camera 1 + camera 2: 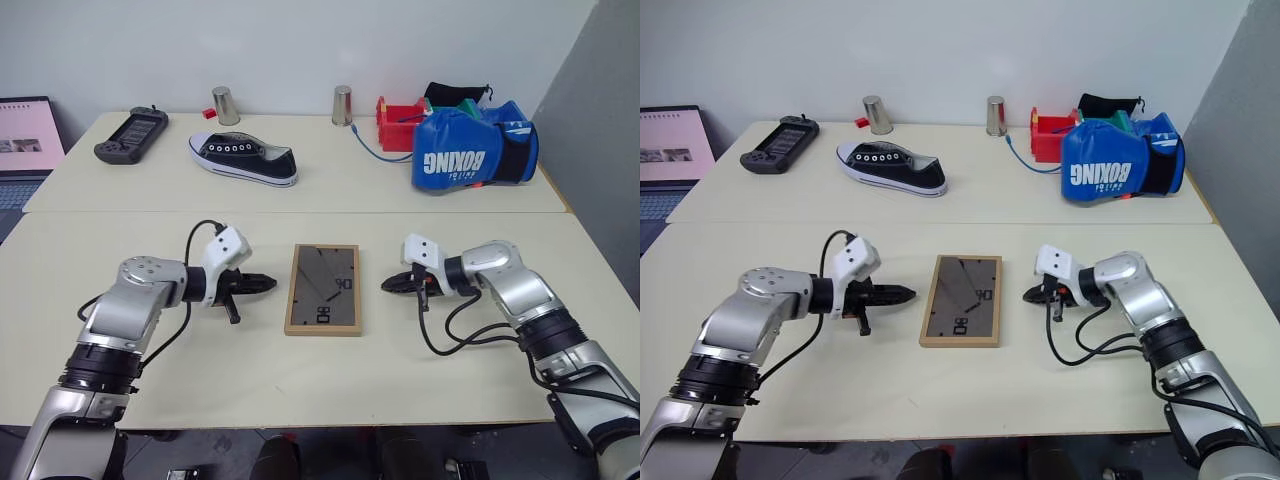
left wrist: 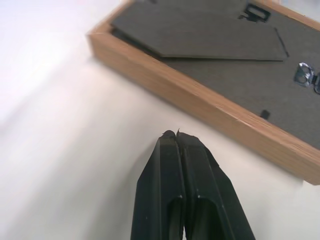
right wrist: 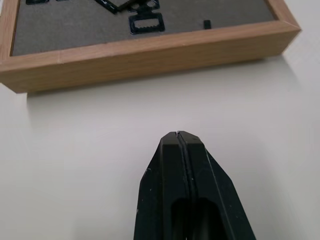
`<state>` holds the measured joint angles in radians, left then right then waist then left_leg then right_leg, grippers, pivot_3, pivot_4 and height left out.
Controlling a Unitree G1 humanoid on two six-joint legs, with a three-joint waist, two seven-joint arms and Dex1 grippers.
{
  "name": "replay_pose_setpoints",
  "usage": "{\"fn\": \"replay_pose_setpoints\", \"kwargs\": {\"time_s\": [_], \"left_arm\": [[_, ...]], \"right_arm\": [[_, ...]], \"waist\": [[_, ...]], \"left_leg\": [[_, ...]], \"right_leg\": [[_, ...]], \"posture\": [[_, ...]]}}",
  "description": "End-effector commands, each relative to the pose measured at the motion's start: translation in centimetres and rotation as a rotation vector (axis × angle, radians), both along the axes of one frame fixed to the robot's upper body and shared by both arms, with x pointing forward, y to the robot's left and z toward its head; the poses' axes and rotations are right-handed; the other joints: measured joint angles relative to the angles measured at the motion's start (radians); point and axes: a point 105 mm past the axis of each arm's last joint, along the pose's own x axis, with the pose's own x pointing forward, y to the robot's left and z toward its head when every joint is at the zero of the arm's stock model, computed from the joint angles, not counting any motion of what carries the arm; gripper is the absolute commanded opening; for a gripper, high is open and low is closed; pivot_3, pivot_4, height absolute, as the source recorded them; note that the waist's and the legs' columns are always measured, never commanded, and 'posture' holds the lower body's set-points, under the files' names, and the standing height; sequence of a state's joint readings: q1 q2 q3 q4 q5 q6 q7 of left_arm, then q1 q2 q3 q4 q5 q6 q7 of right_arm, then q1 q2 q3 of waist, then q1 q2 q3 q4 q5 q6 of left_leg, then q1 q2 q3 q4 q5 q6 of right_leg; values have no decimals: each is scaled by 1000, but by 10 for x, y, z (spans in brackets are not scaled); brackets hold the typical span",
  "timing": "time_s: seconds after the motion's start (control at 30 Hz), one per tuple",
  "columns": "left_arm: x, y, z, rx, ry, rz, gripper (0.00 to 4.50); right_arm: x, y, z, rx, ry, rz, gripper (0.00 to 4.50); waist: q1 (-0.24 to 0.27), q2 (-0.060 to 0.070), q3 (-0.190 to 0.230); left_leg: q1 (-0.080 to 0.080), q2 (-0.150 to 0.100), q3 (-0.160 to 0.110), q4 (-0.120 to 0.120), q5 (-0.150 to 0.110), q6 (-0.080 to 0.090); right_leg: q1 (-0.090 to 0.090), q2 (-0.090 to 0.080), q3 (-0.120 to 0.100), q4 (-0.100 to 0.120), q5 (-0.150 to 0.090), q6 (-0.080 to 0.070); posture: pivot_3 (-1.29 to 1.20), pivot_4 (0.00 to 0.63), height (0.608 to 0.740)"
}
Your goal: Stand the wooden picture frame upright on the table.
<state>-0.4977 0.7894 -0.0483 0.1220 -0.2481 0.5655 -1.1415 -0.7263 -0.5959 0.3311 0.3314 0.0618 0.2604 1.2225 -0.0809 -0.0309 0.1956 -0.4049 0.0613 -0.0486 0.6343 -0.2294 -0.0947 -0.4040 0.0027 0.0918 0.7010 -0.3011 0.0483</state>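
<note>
Flat on the table (image 1: 320, 370), wooden picture frame (image 1: 323, 289) between left gripper (image 1: 270, 284), right gripper (image 1: 386, 286)

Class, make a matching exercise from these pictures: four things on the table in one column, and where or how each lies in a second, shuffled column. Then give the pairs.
Things:
1. picture frame
2. shoe
3. boxing glove
4. left tool

Places or states:
A. far right of the table, beside a red bin
B. shut, pointing at the frame's side
C. lying flat, back side up, between the two arms
D. far side, left of the middle

Pairs: 1-C, 2-D, 3-A, 4-B
</note>
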Motion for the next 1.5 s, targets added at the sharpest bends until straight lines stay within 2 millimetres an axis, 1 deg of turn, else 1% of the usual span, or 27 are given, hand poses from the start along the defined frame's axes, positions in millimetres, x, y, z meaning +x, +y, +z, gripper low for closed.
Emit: {"fn": "replay_pose_setpoints", "kwargs": {"time_s": [0.03, 0.13, 0.2, 0.27, 0.3, 0.4, 0.47, 0.53, 0.6, 0.63, 0.7, 0.83, 0.93, 1.13, 1.23, 1.5], "left_arm": [[-8, 13, 18, -17, -16, 19, 23], [-14, 16, 21, -71, 26, 40, 23], [-18, 14, 21, -134, 74, 54, 23], [-25, 8, 22, -229, 166, 56, 392], [-28, 5, 24, -290, 225, 58, 452], [-34, -1, 26, -394, 357, 72, 1079], [-36, -3, 26, -429, 424, 81, 1546], [-35, -4, 25, -439, 451, 98, 1996], [-27, -2, 26, -486, 480, 150, 2374], [-24, -1, 27, -513, 497, 173, 2644], [-21, 0, 28, -545, 526, 198, 3040], [-19, 3, 19, -519, 543, 223, 3838], [-14, 3, 22, -541, 549, 232, 4456], [-13, 4, 16, -514, 557, 234, 4456], [-14, 1, 14, -513, 573, 221, 4456], [-22, -7, 10, -519, 744, 226, 4456]], "right_arm": [[-6, -6, 28, 42, -48, 42, 0], [-14, -4, 37, 66, -47, 76, 0], [-20, 0, 40, 78, -34, 101, 0], [-23, 3, 41, 73, -29, 120, 0], [-23, 4, 40, 68, -31, 128, 0], [-21, 8, 38, 66, -33, 130, 0], [-19, 10, 37, 72, -34, 125, 0], [-18, 10, 36, 76, -32, 121, 0], [-18, 10, 33, 80, -28, 114, 0], [-19, 10, 32, 80, -28, 112, 0], [-19, 8, 30, 78, -29, 107, 0], [-20, 5, 29, 77, -29, 88, 0], [-19, 3, 29, 77, -29, 77, 0], [-19, 1, 29, 75, -28, 72, 0], [-18, 1, 30, 74, -30, 69, 0], [-14, 6, 25, 49, -50, 80, 0]], "waist": [[0, 0, 0], [-2, 0, 0], [-2, 0, 0], [-2, 0, 0], [-2, 0, 0], [-2, 0, 0], [-2, 0, 0], [-2, 0, 0], [-1, 0, 0], [-1, 0, 0], [-1, 0, 0], [-1, 0, 0], [-1, 0, 0], [0, 0, 0], [0, 0, 0], [-1, 0, 0]], "left_leg": [[0, 0, 0, 0, 0, 0], [0, 0, 0, 0, 0, 0], [0, 0, 0, 0, 0, 0], [0, 0, 0, 0, 0, 0], [0, 0, 0, 0, 0, 0], [0, 0, 0, 0, 0, 0], [0, 0, -1, 0, 0, 0], [0, 0, -1, 0, 0, 0], [0, 0, -1, 1, 0, 0], [0, 0, -1, 1, 0, 0], [0, 0, -1, 1, 0, 0], [-1, 0, -2, 2, 0, 0], [-1, 0, -2, 3, 0, 0], [-1, 0, -2, 4, 0, 0], [-1, 0, -2, 4, 0, 0], [-2, 0, -2, 4, 0, 0]], "right_leg": [[0, 0, 0, 0, 0, 0], [0, 0, 0, 0, 0, 0], [0, 0, 0, 0, 0, 0], [0, 0, 0, 0, 0, 0], [0, 0, 0, 0, 0, 0], [0, 0, 0, 0, 0, 0], [0, 0, 0, 0, 0, 0], [0, 1, -1, 0, 0, 0], [0, 1, -1, 0, 0, 0], [0, 1, -1, 0, 0, 0], [0, 0, -1, 1, 0, 0], [0, 0, -2, 1, 0, 0], [0, 0, -2, 1, 0, 0], [0, 0, -2, 1, 0, 0], [0, 0, -2, 1, 0, 0], [0, 1, -2, 2, 0, 0]], "posture": [[0, 150, 740], [0, 150, 740], [0, 150, 740], [0, 150, 740], [0, 150, 740], [0, 150, 740], [0, 150, 740], [0, 150, 740], [0, 150, 740], [0, 150, 740], [0, 150, 740], [0, 150, 740], [0, 150, 740], [0, 150, 740], [0, 150, 740], [0, 150, 740]]}}
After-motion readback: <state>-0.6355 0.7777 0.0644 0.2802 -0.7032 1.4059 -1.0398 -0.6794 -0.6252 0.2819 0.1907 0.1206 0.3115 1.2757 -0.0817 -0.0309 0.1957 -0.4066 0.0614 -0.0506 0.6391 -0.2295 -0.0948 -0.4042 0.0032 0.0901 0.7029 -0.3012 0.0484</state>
